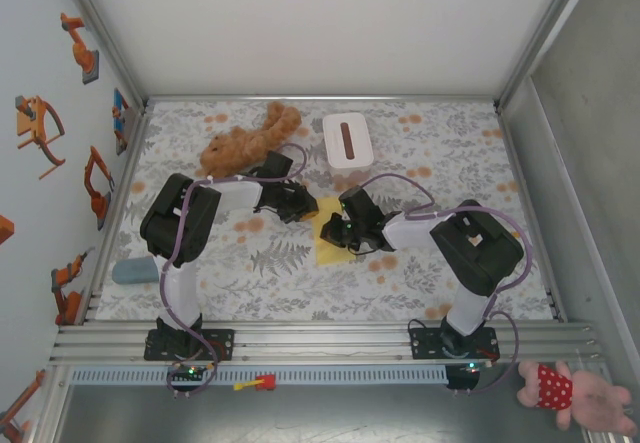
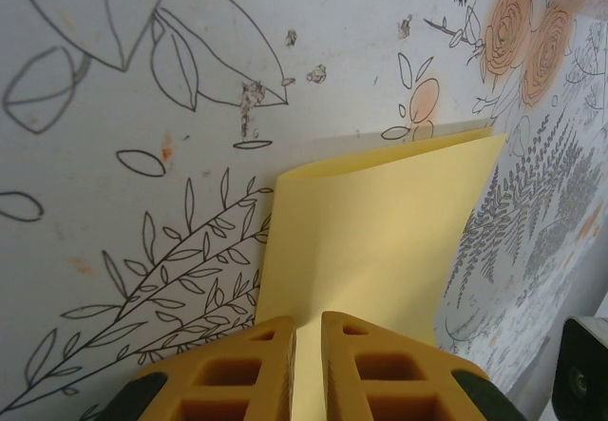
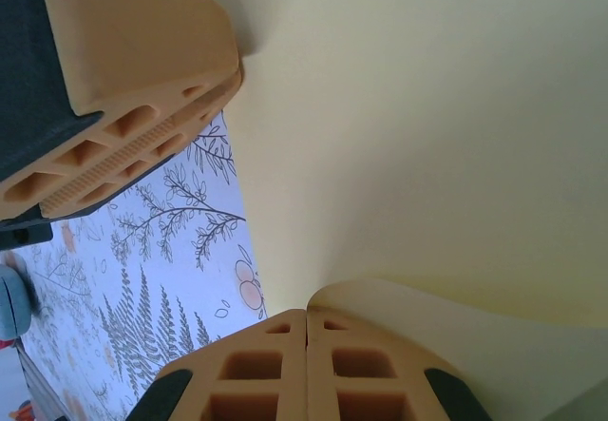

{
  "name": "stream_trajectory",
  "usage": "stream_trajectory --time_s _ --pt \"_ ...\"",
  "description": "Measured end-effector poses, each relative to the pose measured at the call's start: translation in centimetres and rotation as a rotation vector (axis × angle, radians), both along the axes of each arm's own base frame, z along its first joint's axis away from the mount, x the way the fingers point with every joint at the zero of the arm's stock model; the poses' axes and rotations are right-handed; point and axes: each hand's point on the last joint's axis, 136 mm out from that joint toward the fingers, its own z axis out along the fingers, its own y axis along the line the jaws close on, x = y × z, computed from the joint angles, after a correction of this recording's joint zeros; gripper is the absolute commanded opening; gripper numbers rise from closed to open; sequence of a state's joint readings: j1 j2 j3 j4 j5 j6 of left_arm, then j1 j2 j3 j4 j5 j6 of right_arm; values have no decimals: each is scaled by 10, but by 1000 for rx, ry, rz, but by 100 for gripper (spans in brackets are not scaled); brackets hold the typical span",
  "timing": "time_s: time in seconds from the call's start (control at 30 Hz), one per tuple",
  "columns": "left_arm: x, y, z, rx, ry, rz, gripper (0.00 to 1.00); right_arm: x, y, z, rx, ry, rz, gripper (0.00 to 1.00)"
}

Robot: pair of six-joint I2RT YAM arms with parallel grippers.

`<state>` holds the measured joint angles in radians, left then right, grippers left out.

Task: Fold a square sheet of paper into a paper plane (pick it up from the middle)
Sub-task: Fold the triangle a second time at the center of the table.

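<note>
Both arm bases are bolted at the near edge of the counter (image 1: 420,293), and each arm rises, bends at the elbow and reaches inward toward the middle. The right arm (image 1: 475,248) comes in low from the right. The right fingers (image 3: 285,331) are pressed fully together, pinching a curled edge of the yellow sheet of paper (image 3: 427,107), which rises out of their tips. The left arm (image 1: 180,218) doubles back from the left, reaching in slightly farther away. The left fingers (image 2: 275,340) are almost closed and clamp the sheet's edge in the thin slit between them. The sheet sits mid-counter between the two arms, folded over on itself. Beyond it stands a white box (image 1: 347,139) with a brown slot, and to the left of that lies a brown plush toy (image 1: 245,143)
</note>
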<state>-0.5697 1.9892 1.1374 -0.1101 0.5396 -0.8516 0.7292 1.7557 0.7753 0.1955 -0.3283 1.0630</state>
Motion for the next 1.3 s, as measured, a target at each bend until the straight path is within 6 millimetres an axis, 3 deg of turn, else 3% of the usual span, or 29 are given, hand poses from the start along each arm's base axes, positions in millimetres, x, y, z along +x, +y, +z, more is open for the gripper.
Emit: stream_trajectory --time_s 1.3 --pt "0 0 0 0 0 0 15 0 4 -3 15 4 13 0"
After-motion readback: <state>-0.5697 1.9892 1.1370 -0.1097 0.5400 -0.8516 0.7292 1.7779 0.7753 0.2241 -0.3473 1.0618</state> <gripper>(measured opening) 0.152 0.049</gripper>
